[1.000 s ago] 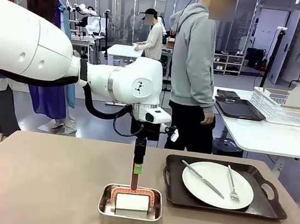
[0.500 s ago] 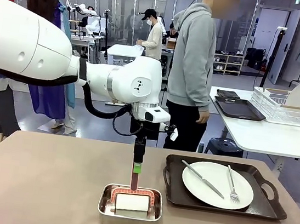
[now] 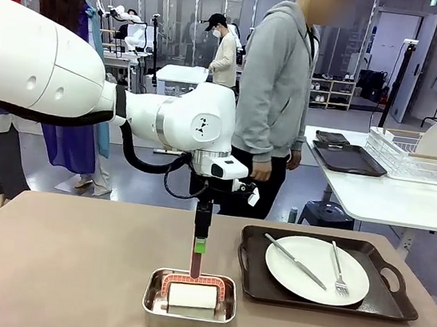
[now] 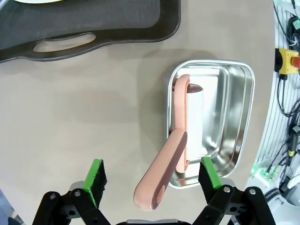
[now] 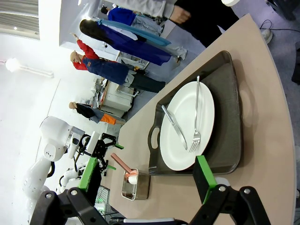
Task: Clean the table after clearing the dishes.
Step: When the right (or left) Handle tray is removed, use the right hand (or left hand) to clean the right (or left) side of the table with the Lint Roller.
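Green pads [image 4: 95, 180] of the left tool [image 4: 151, 173] stand wide apart, empty, with a pink roller handle [image 4: 161, 180] between them. Its steel tin [image 4: 234, 122] sits on the brown table [image 4: 93, 103], near a dark tray [image 3: 381, 302] with plate [image 3: 308, 276], fork [image 3: 337, 269] and knife [image 3: 294, 261]. The right tool [image 5: 145, 176] gapes empty too.

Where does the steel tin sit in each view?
Front: tin at bottom centre, left of the tray.
Left wrist: tin right of centre, tray along the top.
Right wrist: tin small at lower left, tray at centre.
Shared landmark: the tray's handle nearest the tin.
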Controlling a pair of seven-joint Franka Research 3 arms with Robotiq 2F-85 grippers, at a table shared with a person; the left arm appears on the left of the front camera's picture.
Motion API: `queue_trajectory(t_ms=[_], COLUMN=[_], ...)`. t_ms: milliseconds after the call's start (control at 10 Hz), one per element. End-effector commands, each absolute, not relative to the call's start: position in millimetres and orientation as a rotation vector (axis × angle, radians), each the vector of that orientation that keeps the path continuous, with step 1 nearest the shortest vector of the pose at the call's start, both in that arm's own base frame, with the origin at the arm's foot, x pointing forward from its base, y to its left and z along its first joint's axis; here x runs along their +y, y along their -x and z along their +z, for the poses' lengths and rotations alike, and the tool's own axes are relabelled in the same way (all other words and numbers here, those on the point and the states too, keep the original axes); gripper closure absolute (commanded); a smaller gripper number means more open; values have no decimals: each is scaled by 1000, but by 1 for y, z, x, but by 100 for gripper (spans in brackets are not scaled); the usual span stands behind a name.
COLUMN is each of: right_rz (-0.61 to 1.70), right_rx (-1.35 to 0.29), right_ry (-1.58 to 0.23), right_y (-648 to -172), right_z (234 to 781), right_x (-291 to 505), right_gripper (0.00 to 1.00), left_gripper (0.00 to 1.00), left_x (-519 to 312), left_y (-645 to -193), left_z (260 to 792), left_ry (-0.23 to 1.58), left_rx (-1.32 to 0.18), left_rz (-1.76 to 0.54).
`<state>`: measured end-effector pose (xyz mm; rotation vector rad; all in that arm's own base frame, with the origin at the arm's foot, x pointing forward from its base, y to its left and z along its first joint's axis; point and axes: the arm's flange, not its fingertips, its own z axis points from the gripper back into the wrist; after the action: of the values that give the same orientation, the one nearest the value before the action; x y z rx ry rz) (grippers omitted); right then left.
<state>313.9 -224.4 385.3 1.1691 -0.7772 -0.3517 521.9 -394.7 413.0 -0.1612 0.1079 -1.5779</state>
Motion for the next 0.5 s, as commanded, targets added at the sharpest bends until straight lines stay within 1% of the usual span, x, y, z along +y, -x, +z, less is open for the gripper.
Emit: queue_trajectory(t_ms=[0, 100, 200, 400], right_rz=[-349, -349, -349, -349], right_rx=[-787, -787, -787, -787], right_ry=[-1171, -1171, -1171, -1171], right_y=[-311, -311, -311, -311], right_z=[387, 387, 387, 387], right_x=[-221, -221, -221, -221], right_gripper=[0, 0, 0, 0], left_gripper=[0, 0, 0, 0], left_x=[-395, -373, -338, -253], left_y=[-522, -537, -550, -547], left_z=[413, 443, 461, 478], left_ry=[161, 142, 226, 544], left_rx=[108, 30, -24, -145], left_rz=[-1578, -1543, -1452, -1305])
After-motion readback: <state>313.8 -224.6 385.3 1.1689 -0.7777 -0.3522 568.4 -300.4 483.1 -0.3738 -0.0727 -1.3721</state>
